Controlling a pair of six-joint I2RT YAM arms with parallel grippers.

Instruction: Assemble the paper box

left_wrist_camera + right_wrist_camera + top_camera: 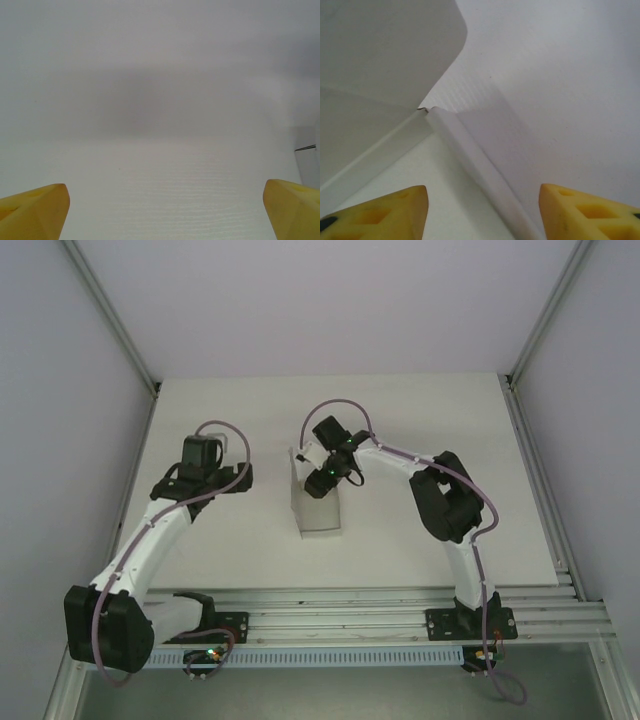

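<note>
white paper box [318,508] near the middle of the table [470,430], one flap raised, right gripper [482,212] over it, yellow fingers [385,215] parted either side of its side wall, not clamped, left gripper [165,210] spread wide, empty

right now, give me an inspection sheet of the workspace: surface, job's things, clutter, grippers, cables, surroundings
surface: white table, bare apart from the box
job's things: paper box, partly folded, stands near the table's middle with one flap raised
clutter: nothing seen
grippers: left gripper open over bare table, to the left of the box and apart from it; right gripper open at the box's top, one finger on each side of a side wall's edge, no grip seen
cables: purple cables loop along both arms and off the bases, none on the box
surroundings: pale walls, metal rails along the near edge
</note>
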